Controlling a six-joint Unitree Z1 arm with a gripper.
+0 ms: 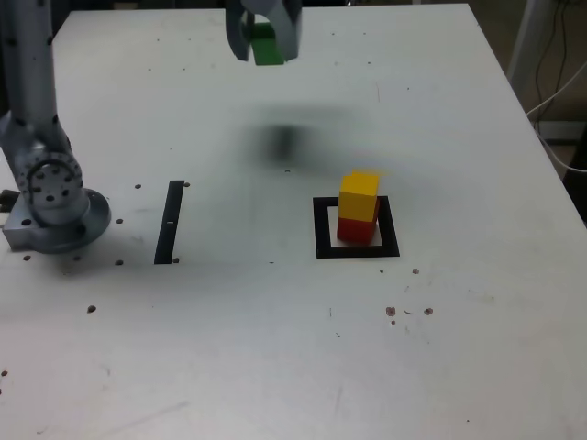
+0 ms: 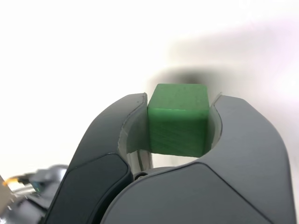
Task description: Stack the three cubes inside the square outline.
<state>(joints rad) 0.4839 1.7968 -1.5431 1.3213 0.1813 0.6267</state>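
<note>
My gripper [image 1: 265,37] hangs high above the table at the back of the exterior view, shut on the green cube [image 1: 268,46]. In the wrist view the green cube [image 2: 177,120] sits squeezed between both dark fingers [image 2: 114,135] of the gripper [image 2: 179,109]. The yellow cube [image 1: 359,196] rests on top of the red cube [image 1: 355,229], and this pair stands inside the black square outline [image 1: 323,229] at the exterior view's right of centre. The held cube is well behind and to the exterior view's left of that stack.
A narrow black strip [image 1: 170,222] lies on the white table [image 1: 275,348] at the exterior view's left. The arm's grey base [image 1: 53,197] stands at the far left edge. Cables [image 1: 559,101] hang beyond the table's right edge.
</note>
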